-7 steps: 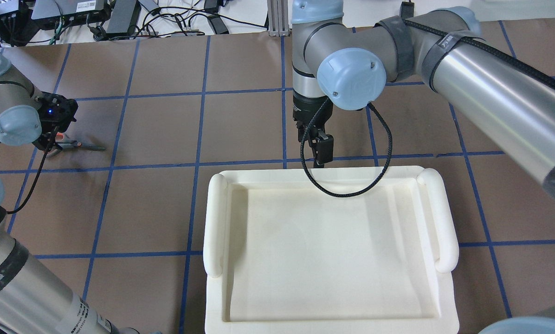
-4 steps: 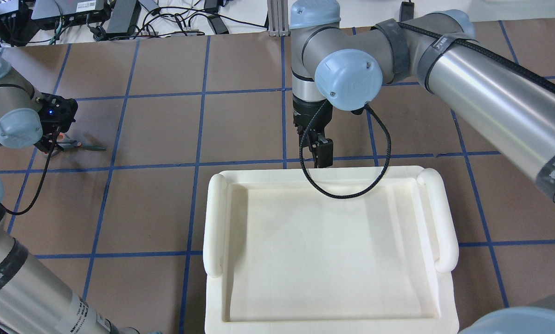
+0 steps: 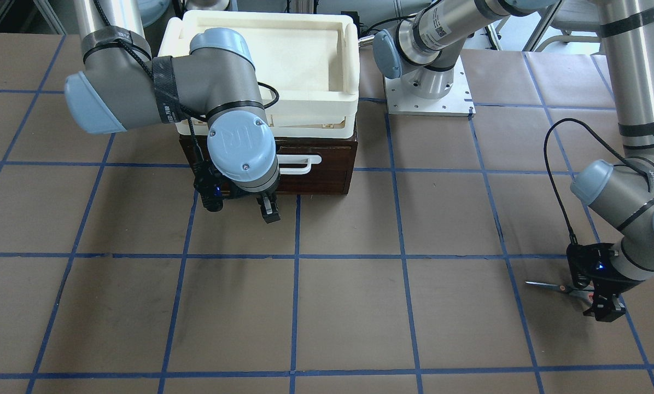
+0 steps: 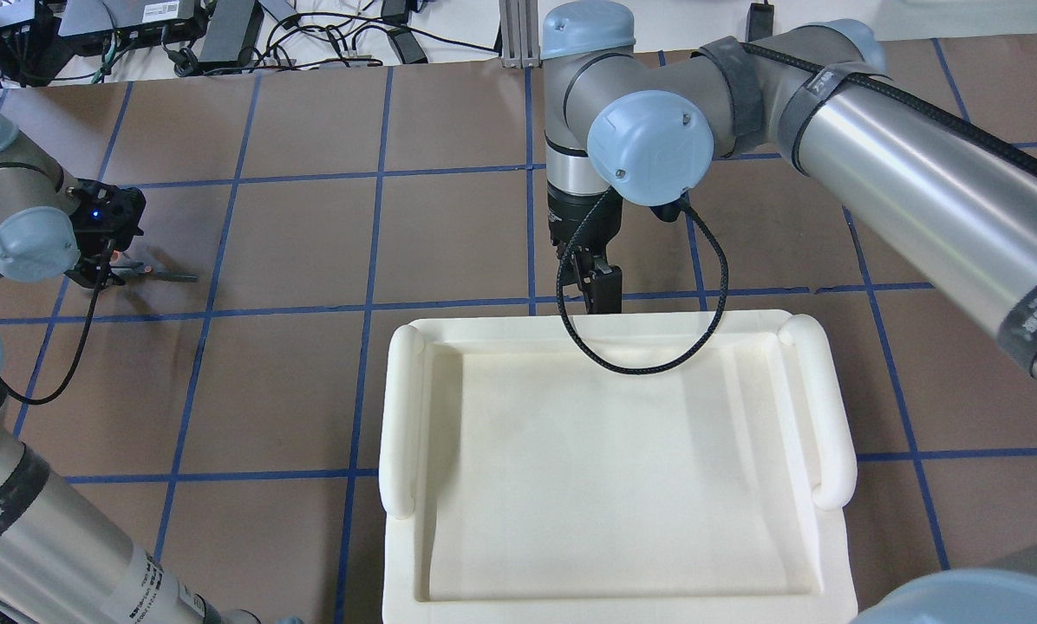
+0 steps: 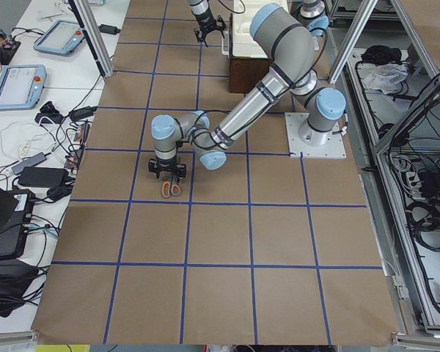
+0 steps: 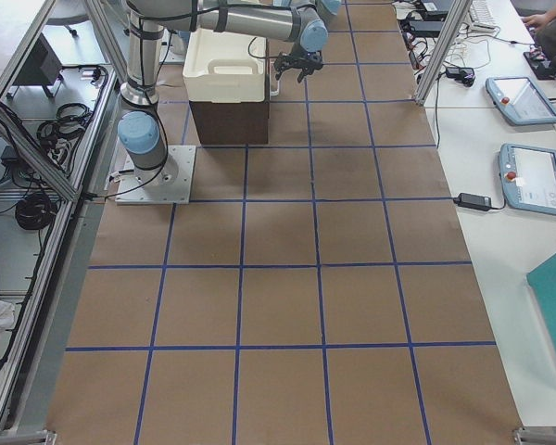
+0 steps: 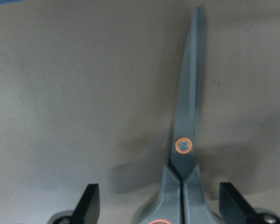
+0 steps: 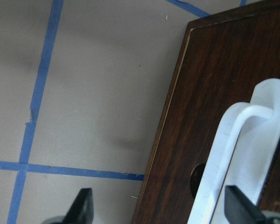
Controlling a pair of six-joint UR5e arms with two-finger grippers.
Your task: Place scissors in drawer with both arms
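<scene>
The scissors (image 3: pixel 548 285) lie flat and closed on the brown bench (image 3: pixel 360 306). They have grey handles and slim blades pointing toward the bench's middle. Well apart, the dark brown wooden drawer (image 3: pixel 332 169) sits pushed in, with a white bar handle (image 3: pixel 299 163) on its front.

We see table (image 3: pixel 349 306) w/ brown paper cover, blue tape lines (image 3: pixel 296 257) in grid over whole top. Scissors (image 3: pixel 551 286) lie flat on paper near robot's left end, blades together, tip toward table middle. Dark wooden drawer (image 3: pixel 327 175) stands on table at robot's side, front w/ white handle turned away from robot. White base plate (image 3: pixel 453 104) lies flat near drawer, small gap btw. them.
</scene>
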